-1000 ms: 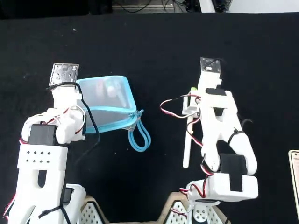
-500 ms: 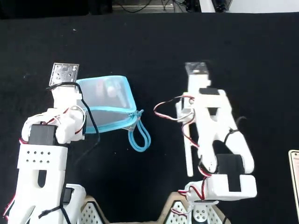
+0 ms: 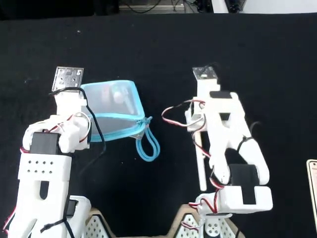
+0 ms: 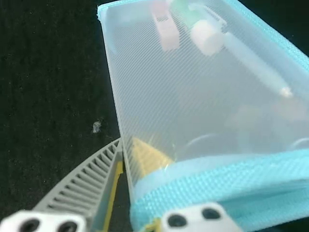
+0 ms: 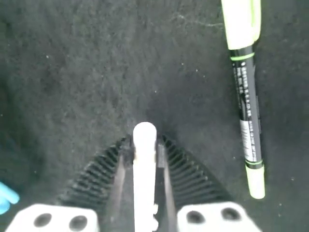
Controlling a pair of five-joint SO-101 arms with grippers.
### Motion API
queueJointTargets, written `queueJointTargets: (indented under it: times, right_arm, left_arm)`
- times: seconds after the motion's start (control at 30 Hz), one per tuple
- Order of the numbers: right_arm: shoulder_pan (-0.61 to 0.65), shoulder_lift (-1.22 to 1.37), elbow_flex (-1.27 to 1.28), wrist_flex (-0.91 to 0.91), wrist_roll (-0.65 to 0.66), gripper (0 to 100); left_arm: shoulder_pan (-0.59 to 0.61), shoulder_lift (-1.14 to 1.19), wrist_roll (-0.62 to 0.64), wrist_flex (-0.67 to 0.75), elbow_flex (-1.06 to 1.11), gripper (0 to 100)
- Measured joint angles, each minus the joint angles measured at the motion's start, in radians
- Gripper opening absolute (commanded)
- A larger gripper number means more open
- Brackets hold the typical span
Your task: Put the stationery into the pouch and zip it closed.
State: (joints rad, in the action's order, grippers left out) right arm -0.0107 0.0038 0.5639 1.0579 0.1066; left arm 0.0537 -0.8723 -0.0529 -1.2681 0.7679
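Pouch [image 3: 111, 106] unmoved, pinched by left gripper [image 4: 130, 151], right gripper [image 5: 144, 141], clamped on white pen [image 5: 144, 174], shifted toward it

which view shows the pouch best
The high view: most of the blue mesh pouch, with its zipper edge and strap loop. The left wrist view looks closely through the mesh at the stationery inside. The right wrist view catches a blue scrap at its edge, perhaps the strap.
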Motion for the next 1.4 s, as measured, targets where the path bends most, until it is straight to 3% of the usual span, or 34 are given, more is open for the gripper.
queueJointTargets:
  times: [0.5, 0.77, 0.93, 1.03, 1.23, 1.4]
  right_arm:
    - [0.003, 0.012, -0.077, 0.015, 0.003, 15.2]
    - [0.023, 0.272, -0.256, 0.103, 0.006, 15.0]
    - [0.025, 0.422, -0.439, 0.23, 0.005, 0.7]
    - [0.02, 0.46, -0.493, 0.262, 0.005, 0.8]
    - [0.021, 0.45, -0.5, 0.279, 0.006, 1.1]
    - [0.023, 0.295, -0.46, 0.298, 0.006, 1.1]
  left_arm:
    - [0.0, 0.0, 0.0, 0.0, 0.0, 3]
    - [0.0, 0.0, 0.0, 0.0, 0.0, 3]
    - [0.0, 0.0, -0.003, 0.0, 0.0, 3]
    - [0.0, 0.0, -0.008, 0.0, 0.0, 3]
    - [0.0, 0.0, -0.008, 0.0, 0.002, 3]
    - [0.0, 0.0, -0.008, 0.0, 0.002, 3]
